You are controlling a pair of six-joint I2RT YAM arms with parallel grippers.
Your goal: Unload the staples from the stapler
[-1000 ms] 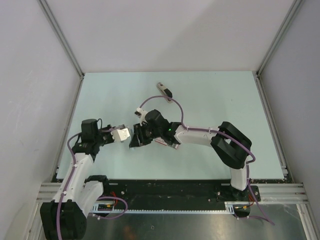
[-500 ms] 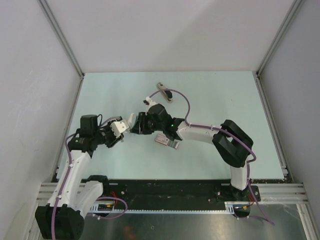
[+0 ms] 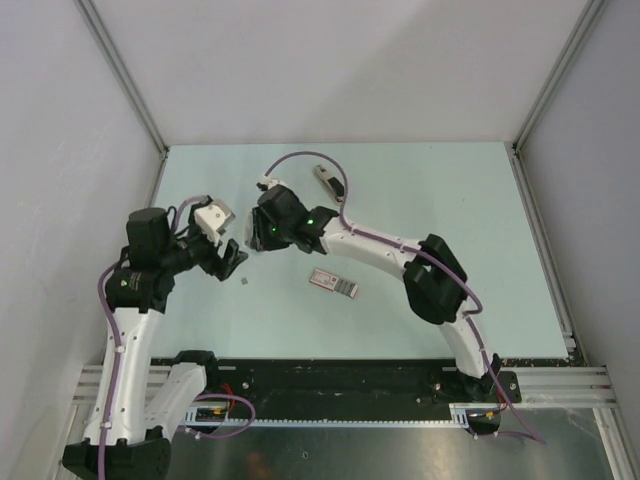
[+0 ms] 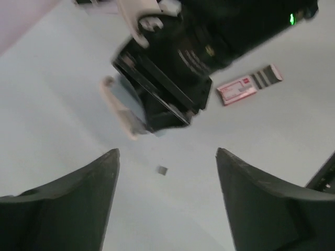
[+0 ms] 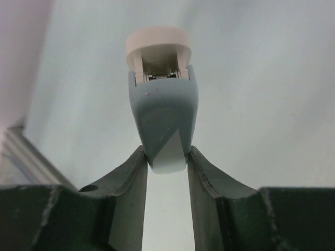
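Observation:
My right gripper (image 5: 166, 151) is shut on the stapler (image 5: 163, 110), a small blue-grey body with a beige end and a metal channel showing, pinched at its near end. From above, that gripper (image 3: 262, 228) sits left of the table's middle and partly hides the stapler. In the left wrist view the stapler (image 4: 123, 107) sticks out below the right gripper. A tiny grey piece of staples (image 4: 162, 170) lies loose on the table (image 3: 420, 200), and it also shows from above as staples (image 3: 247, 283). My left gripper (image 4: 167, 151) is open and holds nothing, hovering over that piece. Seen from above, it (image 3: 228, 262) is just left of the right gripper.
A flat pink-and-white box (image 3: 333, 281) lies near the table's middle, seen as the box (image 4: 248, 85) from the left wrist. A slim grey-beige piece with a black part (image 3: 327, 181) lies further back. Grey walls enclose the table on three sides.
My left gripper opened and rose. The right arm swung towards the far side with the stapler. A small piece of staples now lies on the table.

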